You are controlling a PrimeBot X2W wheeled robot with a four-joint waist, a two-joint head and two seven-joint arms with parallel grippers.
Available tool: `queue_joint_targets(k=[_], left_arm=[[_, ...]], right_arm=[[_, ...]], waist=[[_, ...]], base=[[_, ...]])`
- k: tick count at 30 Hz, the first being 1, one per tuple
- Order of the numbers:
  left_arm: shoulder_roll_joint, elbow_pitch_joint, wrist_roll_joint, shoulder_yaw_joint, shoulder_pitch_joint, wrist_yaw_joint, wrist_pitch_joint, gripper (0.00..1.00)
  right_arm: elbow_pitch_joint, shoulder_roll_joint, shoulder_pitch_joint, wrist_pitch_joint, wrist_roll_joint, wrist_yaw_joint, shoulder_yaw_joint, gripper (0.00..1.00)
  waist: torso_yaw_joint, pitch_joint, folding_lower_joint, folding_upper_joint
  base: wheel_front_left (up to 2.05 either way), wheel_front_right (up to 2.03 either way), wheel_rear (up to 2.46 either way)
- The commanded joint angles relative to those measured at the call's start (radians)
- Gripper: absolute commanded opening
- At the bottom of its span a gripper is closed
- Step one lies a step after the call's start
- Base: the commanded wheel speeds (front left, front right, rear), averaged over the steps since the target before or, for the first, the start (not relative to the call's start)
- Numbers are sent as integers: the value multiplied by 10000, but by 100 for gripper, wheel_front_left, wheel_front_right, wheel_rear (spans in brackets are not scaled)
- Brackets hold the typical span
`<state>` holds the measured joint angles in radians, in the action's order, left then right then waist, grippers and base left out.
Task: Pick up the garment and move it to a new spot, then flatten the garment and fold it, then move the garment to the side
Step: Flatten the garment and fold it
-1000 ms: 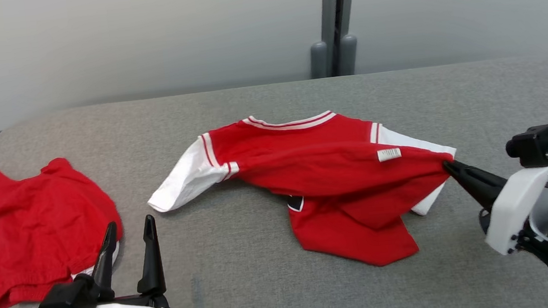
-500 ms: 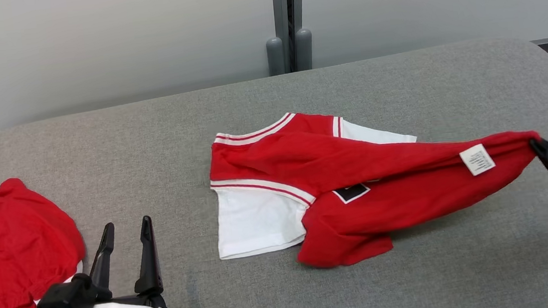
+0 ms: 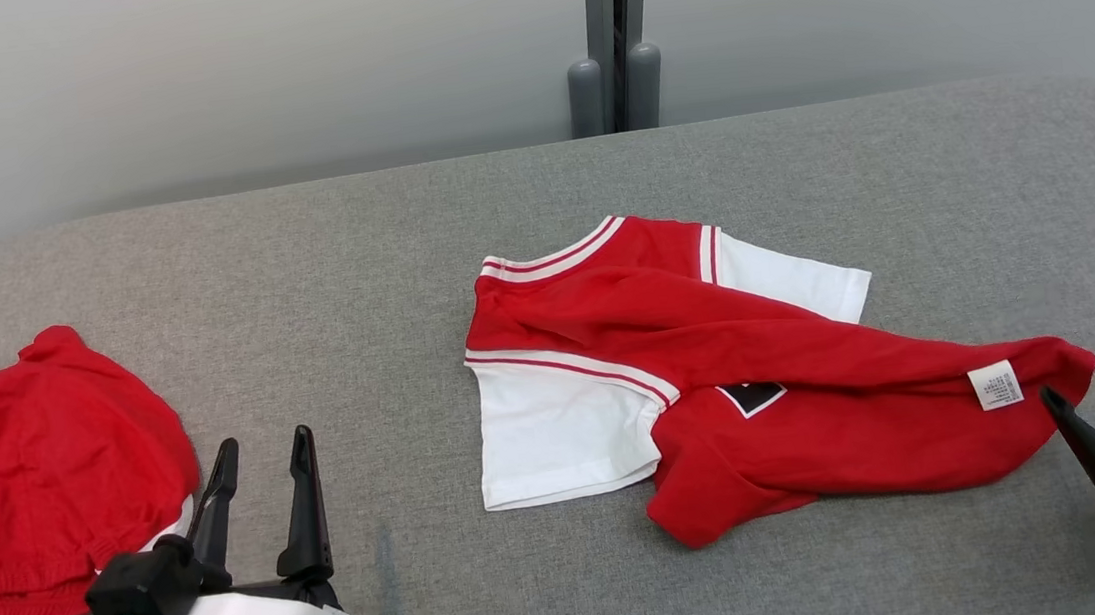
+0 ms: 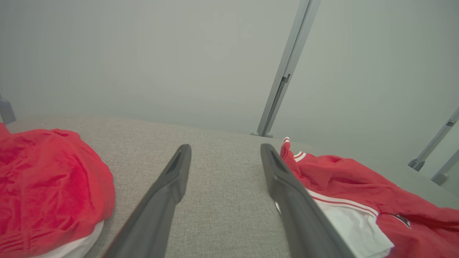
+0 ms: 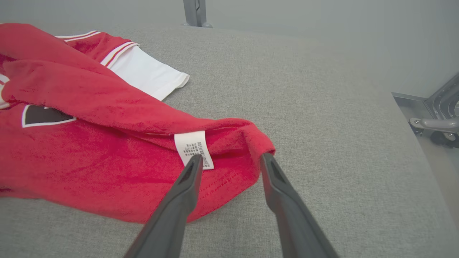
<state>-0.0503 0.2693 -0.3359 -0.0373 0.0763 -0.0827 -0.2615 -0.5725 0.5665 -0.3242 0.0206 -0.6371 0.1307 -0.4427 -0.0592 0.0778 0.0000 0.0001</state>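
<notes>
Your right tool (image 3: 1077, 384) now stands apart, having just released the garment (image 3: 817, 392) onto the counter (image 3: 497, 202). Your left tool (image 3: 264, 438) waits apart. Flattening likely comes next.

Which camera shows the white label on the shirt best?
The right wrist view: the label is close and large, print visible, just past the open right gripper. The head view has it small and unreadable. The left wrist view catches the collar end of the shirt.
</notes>
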Motion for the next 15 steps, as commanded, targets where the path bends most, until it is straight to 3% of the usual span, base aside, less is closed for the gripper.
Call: queue_joint_targets(k=[1,6,15], left_arm=[[-59,17,38,34,191,-31,-30,100],[-89,13,26,50,125,-29,-30,100],[-80,-130,-21,56,84,67,-30,100]], right_arm=[[-209,24,-138,-69,-56,3,-1,100],[-909,-10,-139,-417,51,3,324,100],[-77,-548,-149,1156,959,3,2004,100]], waist=[[27,-12,0,-1],[49,-33,0,-1],[-93,-27,0,-1]], base=[[0,0,0],[0,0,0],[0,0,0]])
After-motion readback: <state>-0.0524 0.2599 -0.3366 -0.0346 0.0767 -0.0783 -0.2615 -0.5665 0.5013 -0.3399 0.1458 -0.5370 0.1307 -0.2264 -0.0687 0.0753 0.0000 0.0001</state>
